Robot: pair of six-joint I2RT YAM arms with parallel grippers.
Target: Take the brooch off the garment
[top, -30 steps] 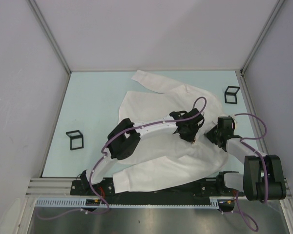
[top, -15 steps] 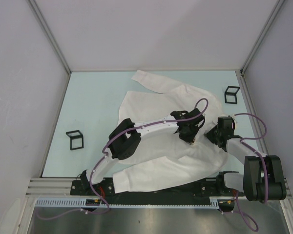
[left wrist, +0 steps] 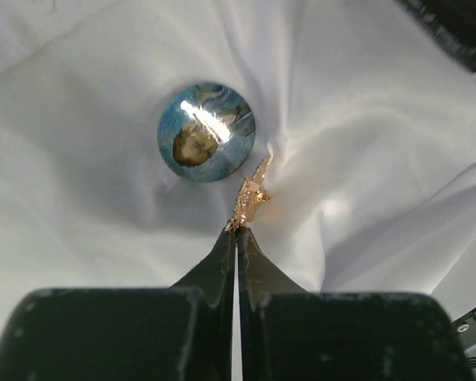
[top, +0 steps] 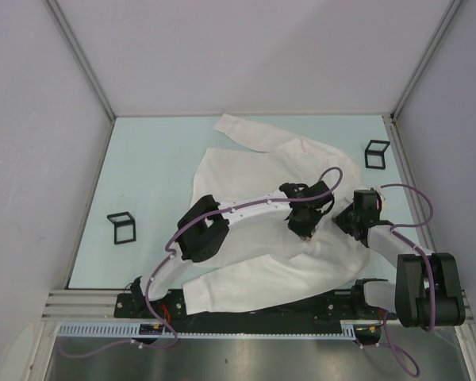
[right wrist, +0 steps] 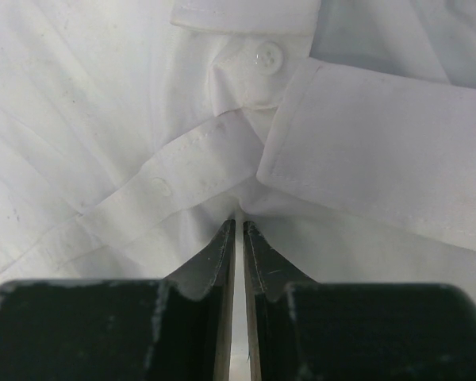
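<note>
We find the round, glossy blue-green domed brooch [left wrist: 206, 132] seated on the front of the large white collared shirt of thin cloth [top: 246, 171], with the cloth puckered around it. Its gold metal clasp [left wrist: 251, 194] juts out just beside the dome, and the left tool [left wrist: 236, 232] is clenched on the clasp's lower end. The right tool [right wrist: 239, 222] is pinched on a fold of the shirt below the collar button. The shirt lies spread on the pale green desk [top: 143, 175]. We judge the step in hand to be freeing the pin. The next move calls for a gentle draw along the pin's line with the cloth held taut, lest the thin fabric tear.
</note>
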